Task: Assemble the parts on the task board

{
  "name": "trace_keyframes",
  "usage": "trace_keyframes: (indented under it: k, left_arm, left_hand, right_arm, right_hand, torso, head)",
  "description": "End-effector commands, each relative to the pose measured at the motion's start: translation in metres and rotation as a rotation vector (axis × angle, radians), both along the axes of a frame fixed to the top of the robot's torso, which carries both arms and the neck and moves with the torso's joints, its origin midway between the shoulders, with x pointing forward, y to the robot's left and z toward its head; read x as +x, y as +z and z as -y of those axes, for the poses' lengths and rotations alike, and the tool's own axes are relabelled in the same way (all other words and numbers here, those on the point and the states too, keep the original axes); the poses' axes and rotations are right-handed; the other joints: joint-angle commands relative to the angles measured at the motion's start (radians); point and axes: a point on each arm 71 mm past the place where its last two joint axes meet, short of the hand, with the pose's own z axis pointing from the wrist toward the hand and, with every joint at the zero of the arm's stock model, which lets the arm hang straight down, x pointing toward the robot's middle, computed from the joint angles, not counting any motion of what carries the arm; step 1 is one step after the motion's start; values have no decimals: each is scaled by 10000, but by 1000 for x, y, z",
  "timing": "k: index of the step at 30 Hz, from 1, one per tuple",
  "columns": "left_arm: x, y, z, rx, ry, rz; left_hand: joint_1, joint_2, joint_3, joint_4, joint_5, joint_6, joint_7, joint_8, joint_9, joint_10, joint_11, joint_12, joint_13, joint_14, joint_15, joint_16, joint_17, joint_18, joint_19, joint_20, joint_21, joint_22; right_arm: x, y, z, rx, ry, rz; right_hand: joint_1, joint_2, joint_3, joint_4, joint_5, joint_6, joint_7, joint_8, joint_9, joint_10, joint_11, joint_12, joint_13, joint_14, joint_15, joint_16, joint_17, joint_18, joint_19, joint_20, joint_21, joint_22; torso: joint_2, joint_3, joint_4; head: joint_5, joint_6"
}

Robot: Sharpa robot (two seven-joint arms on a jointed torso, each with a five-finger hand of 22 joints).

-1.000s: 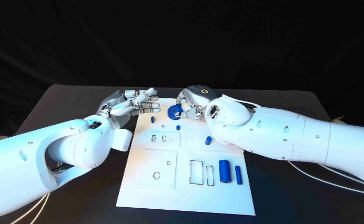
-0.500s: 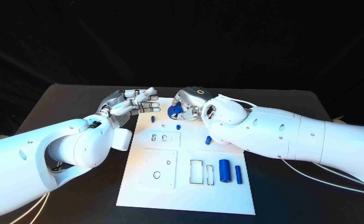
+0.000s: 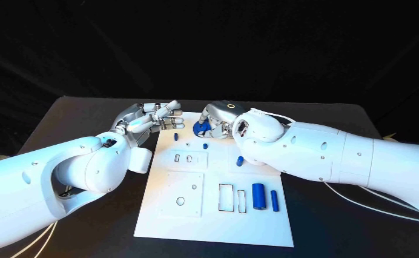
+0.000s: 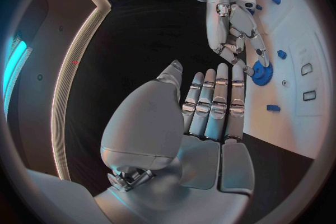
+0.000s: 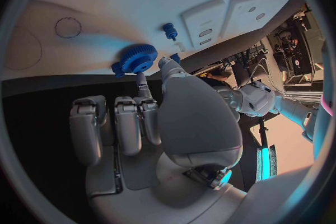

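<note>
Right robot hand [image 3: 218, 122] pinches a toothed blue plastic gear [image 3: 201, 128] at the white task board [image 3: 201, 221]'s far edge, left robot hand [image 3: 150, 119] open and empty; long blue cylinder [image 3: 258, 196] and slim blue bar [image 3: 274, 201] near the near edge lie unseated, so most assembly seems left.

I find no readable text, label, brand, number or sign anywhere: the task board [image 3: 218, 221] carries only bare outlines and slots, and the blue parts, both arms and the table show no lettering I can make out.
</note>
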Motion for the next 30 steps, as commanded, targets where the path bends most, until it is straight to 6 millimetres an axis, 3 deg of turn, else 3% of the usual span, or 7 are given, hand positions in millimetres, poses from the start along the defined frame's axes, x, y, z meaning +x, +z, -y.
trace_keyframes:
  k: [1,30]
  left_arm:
    - [0,1,2,-84,-155,42]
    - [0,1,1,-77,-124,54]
  left_hand:
    - [33,47,-5,-49,15,-52,26,-30,-10,-27,9,-54,-12,-46,17,-43,14,12,-73,-3,39,12]
    - [45,49,1,-62,17,-59,30,-39,-10,-39,14,-58,-13,-53,21,-56,19,13,-88,0,46,15]
  right_arm:
    - [1,-2,2,-304,-187,-25]
    - [0,-3,10,-542,-461,132]
  right_hand:
    - [-27,38,55,-11,39,73,13,54,-5,871,-37,-23,2454,1043,-43,60,2630,-143,836,-5,-44,2407]
    - [-37,-128,44,-91,-110,279,24,66,-40,883,-27,-11,2469,1043,-17,60,2630,-163,891,10,12,2468]
  torso:
    - [2,3,-2]
    - [-2,8,0]
  head:
    - [-4,4]
    - [7,-30]
